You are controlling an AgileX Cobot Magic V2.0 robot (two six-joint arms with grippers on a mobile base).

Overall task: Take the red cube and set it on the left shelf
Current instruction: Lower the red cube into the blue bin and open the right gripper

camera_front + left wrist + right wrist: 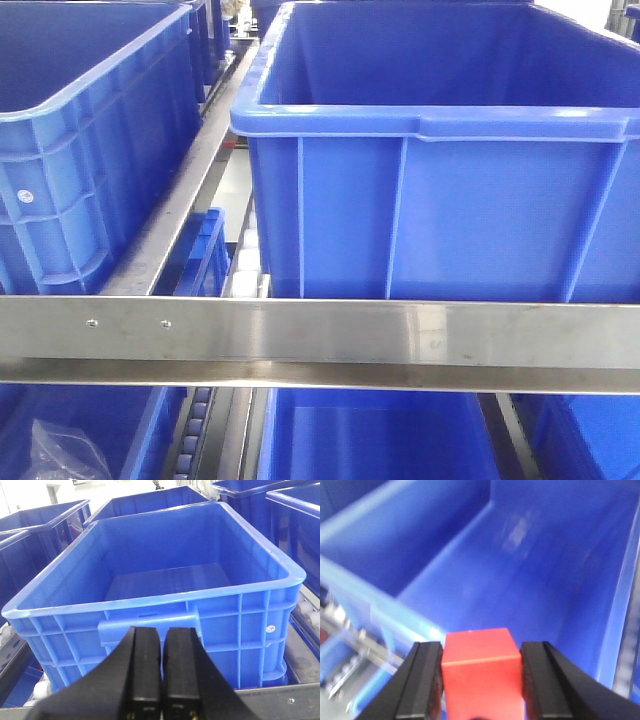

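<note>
Red cube (482, 675) clamped in right end effector (481, 655) over blue crate (485, 580); left end effector (161, 636) closed, empty.

Your left gripper (161, 632) has two black, flat-faced fingers that flare outward into wedges, with small brassy fittings at their roots. Either side of the red cube (482, 675), your right gripper (481, 646) shows black, flat-padded fingers.

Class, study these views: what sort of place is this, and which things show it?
Probably a warehouse or factory storage area: rows of large blue plastic crates sit on a brushed steel rack with roller tracks, and more crates sit below.
</note>
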